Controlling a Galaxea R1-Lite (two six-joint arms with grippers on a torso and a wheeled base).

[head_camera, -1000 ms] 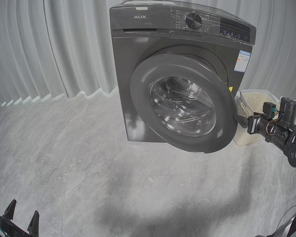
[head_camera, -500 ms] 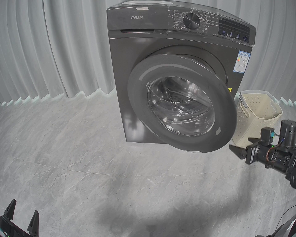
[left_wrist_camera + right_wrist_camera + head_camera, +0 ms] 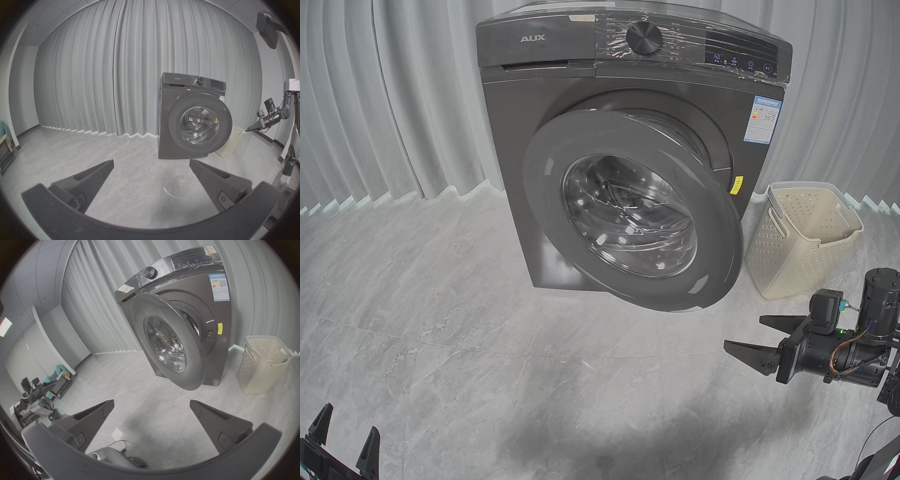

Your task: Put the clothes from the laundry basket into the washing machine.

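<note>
Laundry basket (image 3: 800,256) stands on the floor (image 3: 456,312), just beside the washing machine (image 3: 512,156), whose door (image 3: 631,212) hangs open. No clothes visible over the rim, possibly lying deep. Expect them soft, light, floppy — pinch a bunched fold. Right end effector (image 3: 747,334) and left end effector (image 3: 349,422) — both spread wide, empty. Pale stone-look tiles, with a pleated curtain (image 3: 394,94) behind.

Right gripper (image 3: 744,331) pulled back from door (image 3: 631,212), now lower.

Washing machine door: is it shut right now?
No, the door stands swung out from the front of the washing machine, with the drum opening in sight behind it.
</note>
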